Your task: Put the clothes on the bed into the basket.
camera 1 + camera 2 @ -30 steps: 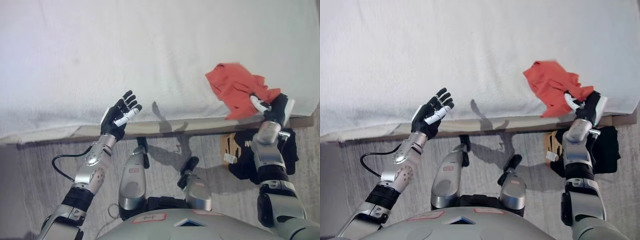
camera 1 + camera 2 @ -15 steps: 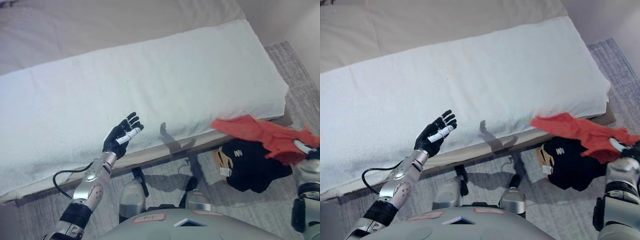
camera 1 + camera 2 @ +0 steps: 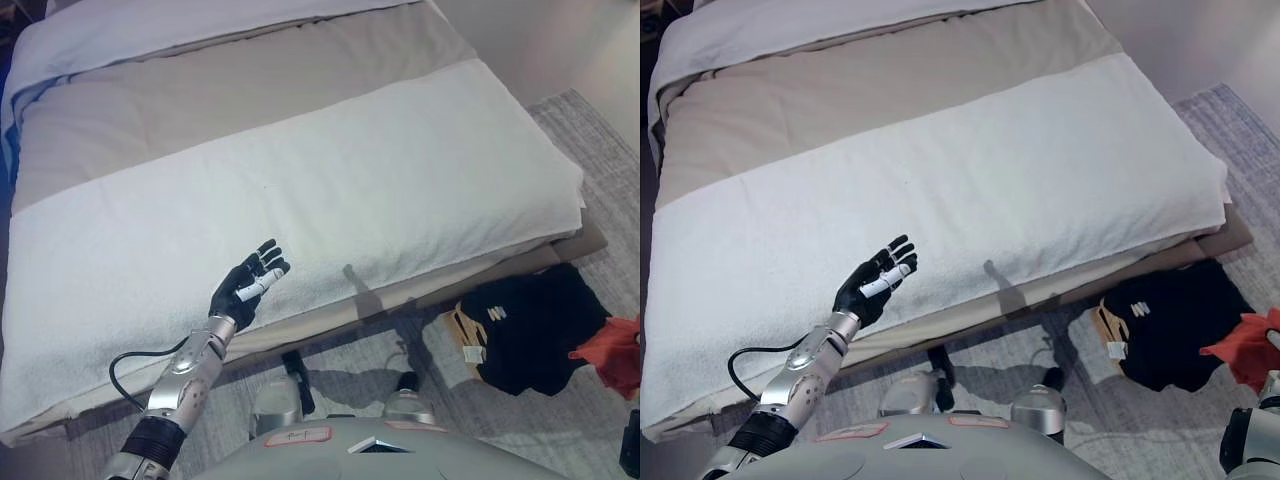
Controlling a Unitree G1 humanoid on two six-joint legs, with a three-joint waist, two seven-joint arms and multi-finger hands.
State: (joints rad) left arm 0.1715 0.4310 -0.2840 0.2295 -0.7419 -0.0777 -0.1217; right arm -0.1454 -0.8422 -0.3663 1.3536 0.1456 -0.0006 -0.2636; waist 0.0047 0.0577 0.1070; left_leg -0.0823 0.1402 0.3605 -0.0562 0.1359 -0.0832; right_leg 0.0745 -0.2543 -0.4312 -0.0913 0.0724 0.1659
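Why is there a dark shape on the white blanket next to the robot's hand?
In both eye views it is a shadow cast on the white blanket near the bed's edge, right of the open left hand; the red cloth is cut off at the frame's edge.

Red cloth [image 3: 1244,352] is off the bed [image 3: 330,190] now, bunched at the far right over a black garment [image 3: 535,325] heaped where the basket [image 3: 462,331] sits.

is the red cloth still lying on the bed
No, the red cloth is off the white bed, at the view's lower right edge over the floor beside the dark clothes.
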